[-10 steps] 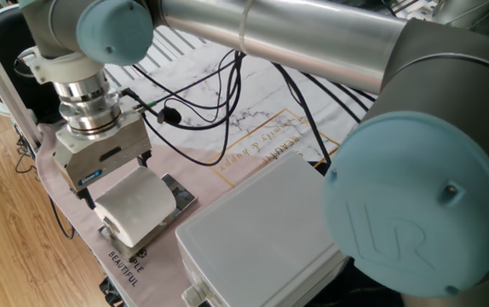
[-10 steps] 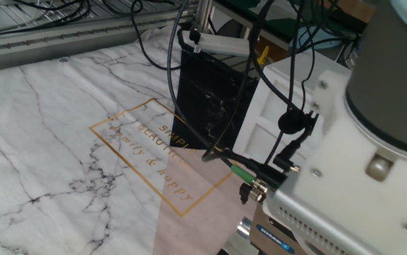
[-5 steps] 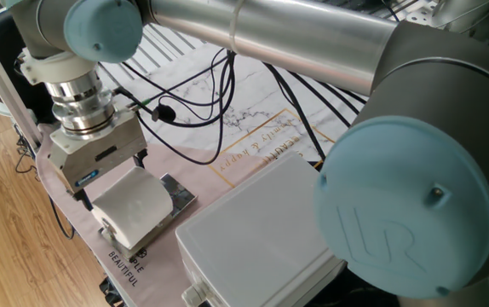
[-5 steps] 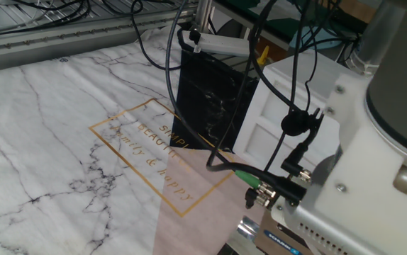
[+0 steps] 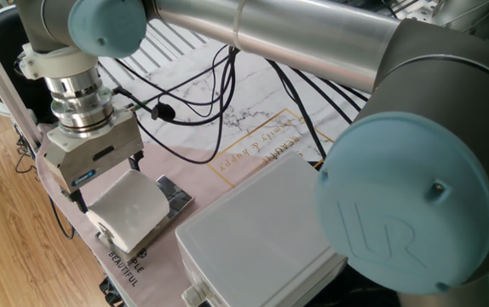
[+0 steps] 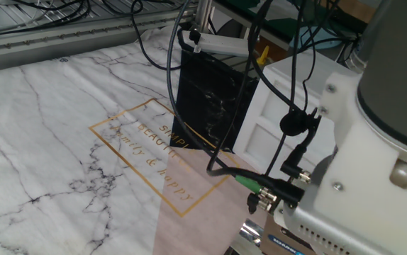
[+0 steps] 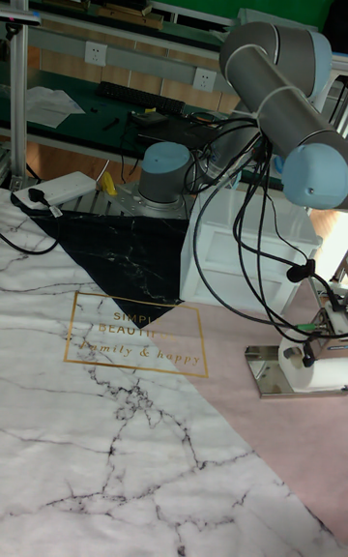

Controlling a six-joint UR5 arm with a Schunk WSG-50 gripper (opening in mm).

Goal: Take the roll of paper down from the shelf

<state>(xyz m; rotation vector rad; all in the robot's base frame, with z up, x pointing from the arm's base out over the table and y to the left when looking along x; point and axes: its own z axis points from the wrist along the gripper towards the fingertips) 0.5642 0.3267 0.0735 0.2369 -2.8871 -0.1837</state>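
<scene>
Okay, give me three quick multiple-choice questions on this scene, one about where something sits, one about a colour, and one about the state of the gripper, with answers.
1. Where is the white toilet-paper roll?
A. On top of the big white plastic box
B. Between the fingers of the gripper, beside the shiny chrome metal shelf
C. On the wooden floor

2. What colour is the lettering printed on the marble-patterned table cloth?
A. Gold
B. Blue
C. Red

3. What is the gripper doing?
A. Hanging open well above the roll
B. Shut on a black cable
C. Closed around the roll

Answers:
1. B, the roll sits between the gripper's fingers next to the shelf, near the cloth's edge.
2. A, the framed words are gold.
3. C, its fingers flank the roll on both sides, apparently pressing its ends.
</scene>
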